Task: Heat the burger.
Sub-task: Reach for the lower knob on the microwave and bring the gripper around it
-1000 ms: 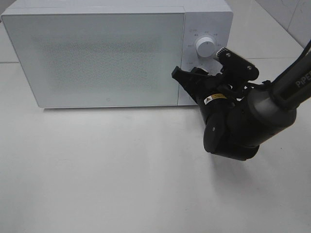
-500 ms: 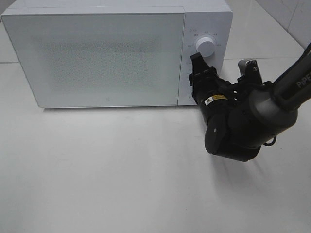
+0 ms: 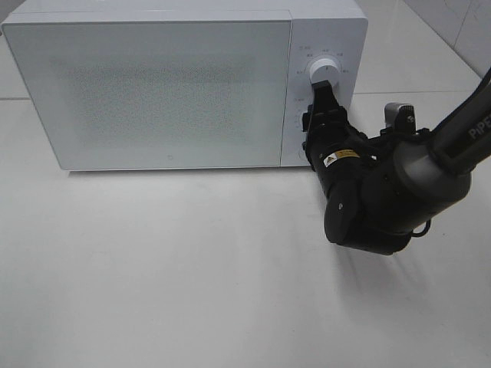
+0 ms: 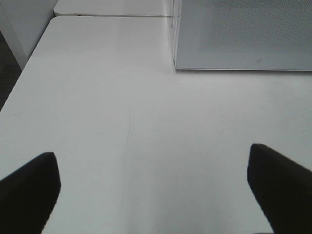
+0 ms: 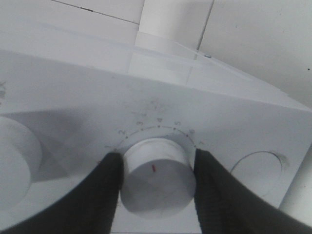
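Gripping a microwave (image 3: 184,84) dial (image 5: 155,183) with the right gripper (image 5: 157,161)
Jaws clamp the white dial's sides, on the microwave's upper knob (image 3: 325,71); microwave door (image 3: 153,96) shut; left gripper (image 4: 156,190) hangs over the table (image 4: 122,122) before the microwave, jaws wide, holding nothing; burger's place cannot be told.

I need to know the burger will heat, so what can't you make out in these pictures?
The burger: in no view; the shut, frosted door of the microwave hides whatever is inside.
The knob in the right gripper: that gripper hides part of it in the high view.
The dial markings: too small in the high view, faint in the right wrist view.
The left gripper: outside the high view; its wrist view cuts off both fingers.
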Action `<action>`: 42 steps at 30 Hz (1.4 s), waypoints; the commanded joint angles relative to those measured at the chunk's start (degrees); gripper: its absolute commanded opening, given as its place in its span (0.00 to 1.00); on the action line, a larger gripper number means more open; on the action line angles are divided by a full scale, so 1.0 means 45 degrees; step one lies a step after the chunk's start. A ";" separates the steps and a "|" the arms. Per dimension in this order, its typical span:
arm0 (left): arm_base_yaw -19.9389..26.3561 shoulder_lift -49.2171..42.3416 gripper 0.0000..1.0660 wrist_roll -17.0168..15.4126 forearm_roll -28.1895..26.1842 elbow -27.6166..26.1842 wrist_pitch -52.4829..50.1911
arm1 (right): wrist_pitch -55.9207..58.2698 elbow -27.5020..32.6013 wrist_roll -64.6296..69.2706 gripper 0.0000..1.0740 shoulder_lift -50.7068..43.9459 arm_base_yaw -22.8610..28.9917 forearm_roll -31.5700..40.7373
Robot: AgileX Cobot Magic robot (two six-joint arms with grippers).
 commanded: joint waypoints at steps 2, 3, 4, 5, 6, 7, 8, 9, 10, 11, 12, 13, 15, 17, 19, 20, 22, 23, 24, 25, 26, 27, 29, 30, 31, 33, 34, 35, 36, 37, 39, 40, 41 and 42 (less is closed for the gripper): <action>0.0000 -0.0318 0.92 0.0000 -0.0089 0.0051 -0.0178 | -0.2432 -0.0267 0.1057 0.00 -0.0178 -0.0025 -0.1299; 0.0000 -0.0318 0.92 0.0000 -0.0089 0.0051 -0.0178 | -0.2432 -0.0267 0.1592 0.00 -0.0178 -0.0025 -0.1273; 0.0000 -0.0318 0.92 0.0000 -0.0089 0.0051 -0.0178 | -0.2432 -0.0267 0.2088 0.00 -0.0178 -0.0025 -0.1248; 0.0000 -0.0318 0.92 0.0000 -0.0089 0.0051 -0.0178 | -0.2432 -0.0267 0.2088 0.00 -0.0178 -0.0025 -0.1248; 0.0000 -0.0318 0.92 0.0000 -0.0089 0.0051 -0.0178 | -0.2432 -0.0267 0.2292 0.00 -0.0178 -0.0025 -0.1248; 0.0000 -0.0318 0.92 0.0000 -0.0089 0.0051 -0.0178 | -0.2432 -0.0267 0.2292 0.00 -0.0178 -0.0025 -0.1248; 0.0000 -0.0318 0.92 0.0000 -0.0089 0.0051 -0.0178 | -0.2432 -0.0267 0.2559 0.00 -0.0178 -0.0025 -0.1261; 0.0000 -0.0318 0.92 0.0000 -0.0089 0.0051 -0.0178 | -0.2432 -0.0267 0.2699 0.00 -0.0178 -0.0025 -0.1261; 0.0000 -0.0318 0.92 0.0000 -0.0089 0.0051 -0.0178 | -0.2432 -0.0267 0.2699 0.00 -0.0178 -0.0025 -0.1261; 0.0000 -0.0318 0.92 0.0000 -0.0089 0.0051 -0.0178 | -0.2432 -0.0267 0.3043 0.00 -0.0178 -0.0025 -0.1261; 0.0000 -0.0318 0.92 0.0000 -0.0089 0.0051 -0.0178 | -0.2432 -0.0267 0.3489 0.00 -0.0178 -0.0025 -0.1248; 0.0000 -0.0318 0.92 0.0000 -0.0089 0.0051 -0.0178 | -0.2432 -0.0267 0.3489 0.00 -0.0178 -0.0025 -0.1248; 0.0000 -0.0318 0.92 0.0000 -0.0089 0.0051 -0.0178 | -0.2432 -0.0267 0.4316 0.00 -0.0178 -0.0025 -0.1248; 0.0000 -0.0318 0.92 0.0000 -0.0089 0.0051 -0.0178 | -0.2432 -0.0267 0.4736 0.00 -0.0178 -0.0025 -0.1235; 0.0000 -0.0318 0.92 0.0000 -0.0089 0.0051 -0.0178 | -0.2432 -0.0267 0.4927 0.00 -0.0178 -0.0025 -0.1210; 0.0000 -0.0318 0.92 0.0000 -0.0089 0.0051 -0.0178 | -0.2432 -0.0267 0.5399 0.00 -0.0178 -0.0025 -0.1082; 0.0000 -0.0318 0.92 0.0000 -0.0089 0.0051 -0.0178 | -0.2432 -0.0267 0.5704 0.00 -0.0178 -0.0025 -0.1044; 0.0000 -0.0318 0.92 0.0000 -0.0089 0.0051 -0.0178 | -0.2432 -0.0267 0.5704 0.00 -0.0178 -0.0025 -0.1044; 0.0000 -0.0318 0.92 0.0000 -0.0089 0.0051 -0.0178 | -0.2432 -0.0267 0.6137 0.00 -0.0178 -0.0025 -0.1006; 0.0000 -0.0318 0.92 0.0000 -0.0089 0.0051 -0.0178 | -0.2432 -0.0267 0.6570 0.00 -0.0178 -0.0025 -0.0942; 0.0000 -0.0318 0.92 0.0000 -0.0089 0.0051 -0.0178 | -0.2432 -0.0267 0.6570 0.00 -0.0178 -0.0025 -0.0942; 0.0000 -0.0318 0.92 0.0000 -0.0089 0.0051 -0.0178 | -0.2432 -0.0267 0.6774 0.00 -0.0178 -0.0025 -0.0955; 0.0000 -0.0318 0.92 0.0000 -0.0089 0.0051 -0.0178 | -0.2432 -0.0267 0.7347 0.00 -0.0178 -0.0025 -0.0929; 0.0000 -0.0318 0.92 0.0000 -0.0089 0.0051 -0.0178 | -0.2432 -0.0267 0.7550 0.00 -0.0178 -0.0025 -0.0917; 0.0000 -0.0318 0.92 0.0000 -0.0089 0.0051 -0.0178 | -0.2432 -0.0267 0.7550 0.00 -0.0178 -0.0025 -0.0917; 0.0000 -0.0318 0.92 0.0000 -0.0089 0.0051 -0.0178 | -0.2432 -0.0267 0.7881 0.00 -0.0178 -0.0025 -0.0713; 0.0000 -0.0318 0.92 0.0000 -0.0089 0.0051 -0.0178 | -0.2432 -0.0267 0.7881 0.00 -0.0178 -0.0025 -0.0713; 0.0000 -0.0318 0.92 0.0000 -0.0089 0.0051 -0.0178 | -0.2432 -0.0267 0.7881 0.00 -0.0178 -0.0025 -0.0700; 0.0000 -0.0318 0.92 0.0000 -0.0089 0.0051 -0.0178 | -0.2432 -0.0267 0.7881 0.00 -0.0178 -0.0025 -0.0700; 0.0000 -0.0318 0.92 0.0000 -0.0089 0.0051 -0.0178 | -0.2432 -0.0267 0.7881 0.00 -0.0178 -0.0025 -0.0700; 0.0000 -0.0318 0.92 0.0000 -0.0089 0.0051 -0.0178 | -0.2432 -0.0267 0.7881 0.00 -0.0178 -0.0025 -0.0700; 0.0000 -0.0318 0.92 0.0000 -0.0089 0.0051 -0.0178 | -0.2432 -0.0267 0.7881 0.00 -0.0178 -0.0025 -0.0700; 0.0000 -0.0318 0.92 0.0000 -0.0089 0.0051 -0.0178 | -0.2432 -0.0267 0.7869 0.00 -0.0178 -0.0025 -0.0700; 0.0000 -0.0318 0.92 0.0000 -0.0089 0.0051 -0.0178 | -0.2432 -0.0267 0.7869 0.00 -0.0178 -0.0025 -0.0688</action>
